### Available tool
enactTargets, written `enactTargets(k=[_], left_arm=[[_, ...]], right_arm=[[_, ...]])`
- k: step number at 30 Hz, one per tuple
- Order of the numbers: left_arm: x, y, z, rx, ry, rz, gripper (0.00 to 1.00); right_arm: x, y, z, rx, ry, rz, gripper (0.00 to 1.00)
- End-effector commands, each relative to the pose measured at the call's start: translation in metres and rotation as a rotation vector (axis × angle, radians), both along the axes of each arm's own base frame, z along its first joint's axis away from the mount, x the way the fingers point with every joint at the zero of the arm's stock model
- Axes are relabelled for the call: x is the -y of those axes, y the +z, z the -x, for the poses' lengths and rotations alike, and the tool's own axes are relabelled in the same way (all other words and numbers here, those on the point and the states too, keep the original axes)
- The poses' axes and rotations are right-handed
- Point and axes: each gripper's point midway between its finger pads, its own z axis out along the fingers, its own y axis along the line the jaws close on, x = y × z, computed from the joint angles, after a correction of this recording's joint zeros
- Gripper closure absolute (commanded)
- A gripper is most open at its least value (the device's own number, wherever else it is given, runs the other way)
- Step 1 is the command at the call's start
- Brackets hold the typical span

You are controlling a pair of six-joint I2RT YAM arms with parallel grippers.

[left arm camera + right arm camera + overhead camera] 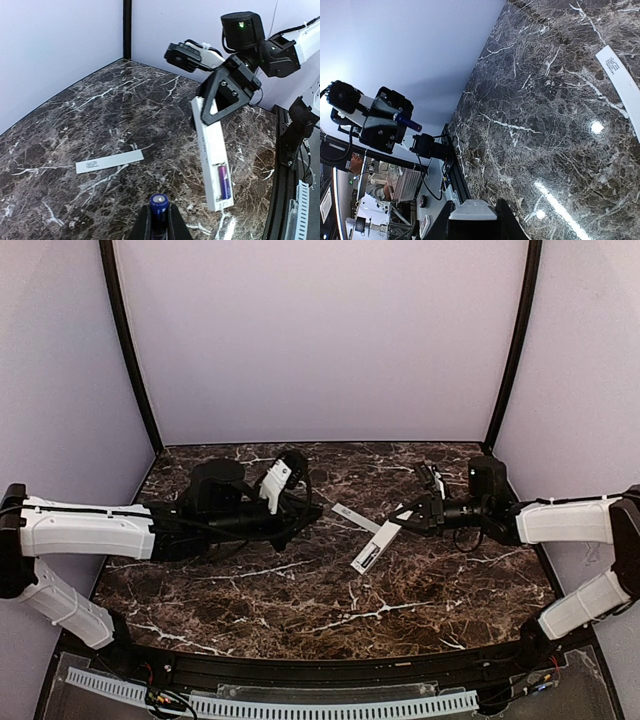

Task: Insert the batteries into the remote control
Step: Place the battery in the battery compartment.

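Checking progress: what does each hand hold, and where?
Left hand: battery, by one end. Right hand: remote control, by the end opposite its open compartment.

Cannot see the lower part of the battery (159, 201), cut by the bottom edge inside the left tool (159, 214). Cannot see the top end of the remote (216, 160) behind the right tool (207, 114). Cannot read the tiny print on the cover strip (110, 161).

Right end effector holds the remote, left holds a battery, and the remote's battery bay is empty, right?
Not empty: the left wrist view shows one purple battery seated in the bay of the remote. Both holds are right.
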Motion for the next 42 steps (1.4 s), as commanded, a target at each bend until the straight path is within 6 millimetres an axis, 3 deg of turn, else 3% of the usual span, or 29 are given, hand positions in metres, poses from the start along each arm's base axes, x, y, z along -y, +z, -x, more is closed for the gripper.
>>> enactTargets(k=[1, 8, 17, 34, 42], left_arm=[[0.024, 0.007, 0.011, 0.012, -0.031, 0.063, 1.0], [0.054, -0.003, 0.029, 0.036, -0.103, 0.026, 1.0], [0.07, -0.014, 0.041, 0.022, -0.15, 0.01, 1.0], [0.072, -0.044, 0.04, -0.034, -0.132, -0.042, 1.0], [0.063, -0.059, 0.039, -0.045, -0.104, -0.08, 1.0]], right_arm=[[-0.02, 0.018, -0.005, 0.058, 0.027, -0.034, 1.0], [-0.039, 0.018, -0.003, 0.05, 0.068, -0.041, 1.0], [-0.053, 0.019, -0.001, 0.043, 0.09, -0.046, 1.0], [-0.055, 0.026, -0.001, 0.043, 0.092, -0.058, 1.0], [-0.054, 0.028, 0.0, 0.045, 0.093, -0.061, 1.0]])
